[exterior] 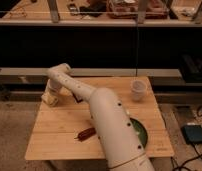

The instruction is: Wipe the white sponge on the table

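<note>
Camera view: 1 white sponge (49,99) at the desk's (54,135) far-left corner. 1 white cup (138,90), 1 dark red item (86,133), 1 dark packet (79,98) with unreadable markings. Gripper (52,95) sits right at the sponge, fingers spread wide. Can't tell if they're touching it.

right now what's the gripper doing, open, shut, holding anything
Gripper: open, down at the back left corner of the table, right over the white sponge; no grip on it can be seen.
</note>
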`<state>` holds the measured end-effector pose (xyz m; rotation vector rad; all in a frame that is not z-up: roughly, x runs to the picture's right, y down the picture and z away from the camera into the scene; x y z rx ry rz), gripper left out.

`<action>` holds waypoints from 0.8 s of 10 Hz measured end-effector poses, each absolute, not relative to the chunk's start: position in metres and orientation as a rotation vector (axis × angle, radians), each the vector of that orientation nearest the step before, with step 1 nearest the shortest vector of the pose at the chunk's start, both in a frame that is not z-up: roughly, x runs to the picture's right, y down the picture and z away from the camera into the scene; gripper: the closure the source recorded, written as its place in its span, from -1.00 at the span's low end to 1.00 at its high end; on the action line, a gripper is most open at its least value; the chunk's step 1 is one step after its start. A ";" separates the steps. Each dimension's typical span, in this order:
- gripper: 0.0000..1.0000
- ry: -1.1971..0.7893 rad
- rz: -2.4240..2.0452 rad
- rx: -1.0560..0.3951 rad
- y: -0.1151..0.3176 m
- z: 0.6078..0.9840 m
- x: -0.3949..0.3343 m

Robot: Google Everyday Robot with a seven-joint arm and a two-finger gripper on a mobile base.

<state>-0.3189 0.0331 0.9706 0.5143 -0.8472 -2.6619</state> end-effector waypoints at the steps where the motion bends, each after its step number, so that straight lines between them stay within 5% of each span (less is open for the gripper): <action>1: -0.01 -0.876 -2.662 0.503 0.044 0.970 -0.325; 5: 0.84 -0.960 -2.681 0.448 0.068 0.961 -0.321; 8: 1.00 -0.966 -2.723 0.381 0.067 0.948 -0.288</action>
